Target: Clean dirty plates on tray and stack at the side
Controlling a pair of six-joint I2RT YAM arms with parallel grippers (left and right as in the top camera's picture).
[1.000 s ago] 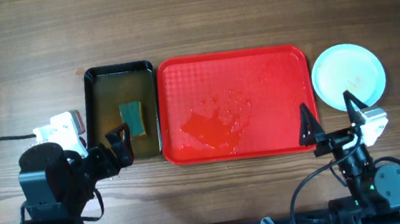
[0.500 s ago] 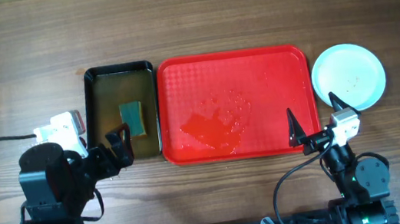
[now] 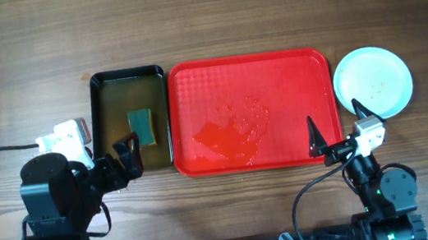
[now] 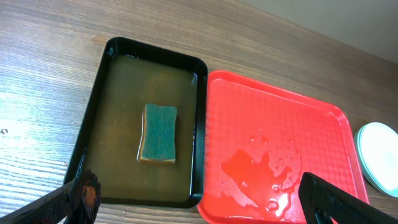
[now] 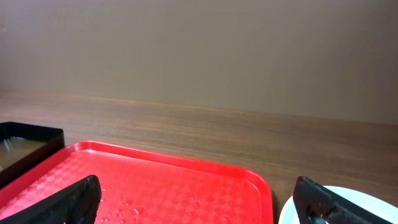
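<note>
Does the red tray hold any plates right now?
No plates: the tray carries only a wet puddle; the plates sit on the table to its right.

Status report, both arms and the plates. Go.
Left gripper open, empty; right gripper same. Plates stacked right of tray, off it. Nothing in the way.

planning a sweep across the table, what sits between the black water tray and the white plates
The red tray fills the stretch from black tray to plates. Only a wet puddle lies on it. The overhead view shows this.
</note>
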